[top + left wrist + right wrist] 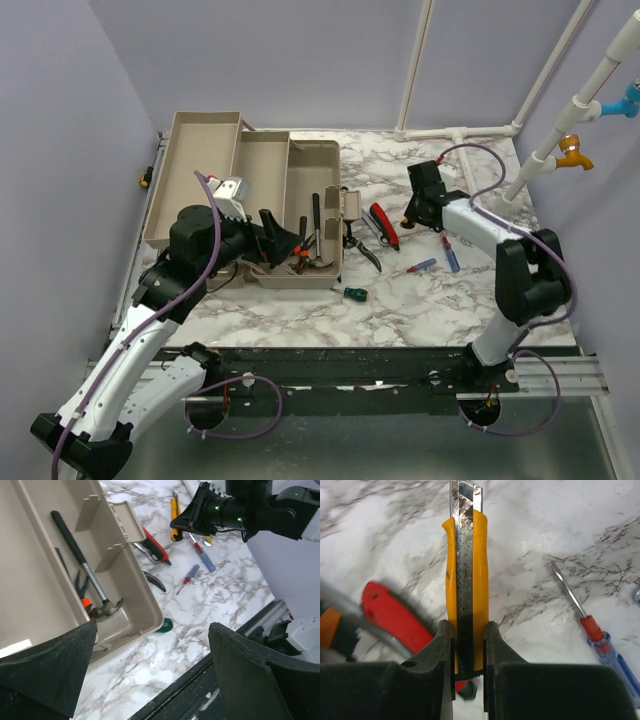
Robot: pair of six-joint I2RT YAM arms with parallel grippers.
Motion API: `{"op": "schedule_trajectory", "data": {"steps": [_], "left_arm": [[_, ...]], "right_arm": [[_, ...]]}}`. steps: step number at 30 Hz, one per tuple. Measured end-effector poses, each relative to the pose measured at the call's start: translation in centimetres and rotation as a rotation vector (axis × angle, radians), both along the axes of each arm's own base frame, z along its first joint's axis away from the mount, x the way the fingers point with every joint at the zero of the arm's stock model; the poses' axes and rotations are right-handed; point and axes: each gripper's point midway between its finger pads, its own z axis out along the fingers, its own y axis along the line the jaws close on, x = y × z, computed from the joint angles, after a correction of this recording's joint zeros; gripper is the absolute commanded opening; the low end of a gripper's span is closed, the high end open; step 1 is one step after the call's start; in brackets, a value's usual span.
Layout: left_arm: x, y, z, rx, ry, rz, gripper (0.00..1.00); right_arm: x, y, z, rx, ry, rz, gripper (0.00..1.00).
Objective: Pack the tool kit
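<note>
Right claw [468, 630]: clamped on the yellow utility knife [465, 565], its black rubbery pads pressed flat against both flanks of the handle near the butt.
Yellow utility knife: long and slim, glossy plastic with a scuffed grey metal strip down the middle. It points straight out ahead of the right claw.
Red handle [395, 615]: smooth and rounded, blurred, just left of the right claw.
Blue screwdriver [600, 640]: clear blue handle, red collar and thin steel shank, lying right of the right claw on the veined white marble table [545, 520].
Left claw [152, 630]: broad matte black wedge fingers spread wide apart, holding nothing.
Toolbox [30, 580]: beige hard plastic, rectangular and open, below and left of the left claw, well apart from the right claw.
Hammer [85, 575]: black grip and steel claw head, lying inside the toolbox ahead of the left claw.
</note>
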Motion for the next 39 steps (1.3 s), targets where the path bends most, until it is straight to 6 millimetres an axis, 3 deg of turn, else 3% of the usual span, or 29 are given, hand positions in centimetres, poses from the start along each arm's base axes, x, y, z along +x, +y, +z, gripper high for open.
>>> {"op": "schedule_trajectory", "data": {"steps": [7,13,18,23,28,39], "left_arm": [[0.0,-3.1,-1.4,-0.084,0.082,-0.087,0.94],[-0.5,-7.3,-0.7,-0.165,0.095,-0.183,0.94],[-0.3,-10.5,-1.2,-0.230,0.121,-0.223,0.90],[0.9,-13.0,-3.2,-0.259,0.186,-0.215,0.87],[1.9,-15.0,-4.1,-0.274,0.209,-0.209,0.83],[4.7,-20.5,-2.8,-0.315,0.163,-0.250,0.75]], "right_arm": [[-4.3,4.0,7.0,0.235,-0.200,0.296,0.01],[-10.4,8.5,10.3,0.468,-0.341,0.627,0.01],[-14.2,9.7,12.9,0.543,-0.487,0.791,0.01],[-15.0,9.8,14.8,0.538,-0.580,0.834,0.01],[-15.1,9.6,15.4,0.503,-0.614,0.831,0.01],[-14.5,8.3,15.3,0.352,-0.630,0.728,0.01]]}}
